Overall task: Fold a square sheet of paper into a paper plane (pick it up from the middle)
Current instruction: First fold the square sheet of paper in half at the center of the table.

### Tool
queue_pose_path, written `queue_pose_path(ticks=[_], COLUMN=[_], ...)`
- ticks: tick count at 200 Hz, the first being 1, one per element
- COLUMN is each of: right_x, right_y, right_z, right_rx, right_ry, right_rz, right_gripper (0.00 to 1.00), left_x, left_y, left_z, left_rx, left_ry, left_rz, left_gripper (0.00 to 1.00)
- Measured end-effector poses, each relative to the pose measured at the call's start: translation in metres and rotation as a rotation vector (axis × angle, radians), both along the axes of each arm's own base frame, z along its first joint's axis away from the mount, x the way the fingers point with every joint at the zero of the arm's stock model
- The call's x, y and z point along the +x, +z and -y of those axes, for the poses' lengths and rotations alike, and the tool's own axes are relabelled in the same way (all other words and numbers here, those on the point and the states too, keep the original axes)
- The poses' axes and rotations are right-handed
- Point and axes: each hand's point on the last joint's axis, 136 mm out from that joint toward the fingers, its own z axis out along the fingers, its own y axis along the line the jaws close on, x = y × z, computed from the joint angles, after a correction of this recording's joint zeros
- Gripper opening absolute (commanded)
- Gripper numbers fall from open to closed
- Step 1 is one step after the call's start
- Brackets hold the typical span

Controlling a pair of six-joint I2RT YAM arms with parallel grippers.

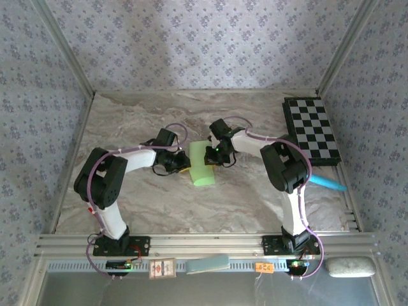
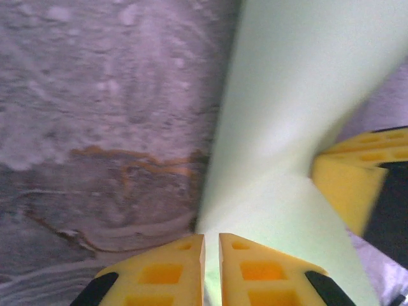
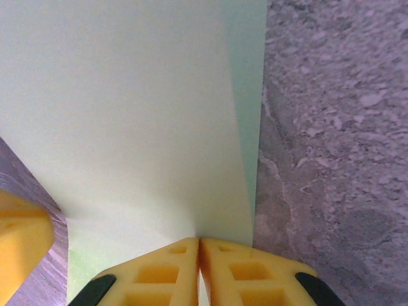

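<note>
Pale green partly folded paper sheet (image 1: 203,164): centre of grey marbled counter (image 1: 159,204). Left claw (image 2: 211,237), right claw (image 3: 199,241): flanking it, the right one pinching an edge. Black-and-white checkered board (image 1: 312,131): far right. Floral-papered walls (image 1: 191,38).

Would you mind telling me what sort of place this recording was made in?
Most likely an enclosed robot test cell rather than a home: a left arm and a right arm bolted to an aluminium rail, floral-patterned panel walls set in a metal frame, and a marbled table cover.
</note>
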Motion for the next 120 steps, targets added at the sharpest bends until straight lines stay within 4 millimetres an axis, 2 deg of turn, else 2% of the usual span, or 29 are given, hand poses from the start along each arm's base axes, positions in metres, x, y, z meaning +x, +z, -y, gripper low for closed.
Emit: queue_pose_path(ticks=[38,68,109,120], right_x=[0.0,0.002,0.005,0.005], right_y=[0.0,0.001,0.001,0.001], right_z=[0.0,0.002,0.005,0.005], right_rx=[-0.012,-0.032,-0.061,-0.064], right_ry=[0.013,0.023,0.04,0.047], right_rz=[0.0,0.004,0.019,0.021], right_gripper=[0.14,0.14,0.15,0.15], left_x=[0.009,0.022,0.026,0.028], left_y=[0.017,0.01,-0.012,-0.013], left_z=[0.022,0.037,0.028,0.025], left_rx=[-0.079,-0.094,-0.059,-0.067], left_ry=[-0.016,-0.024,-0.006,-0.006], left_rz=[0.046,0.04,-0.001,-0.003], left_gripper=[0.15,0.15,0.15,0.15])
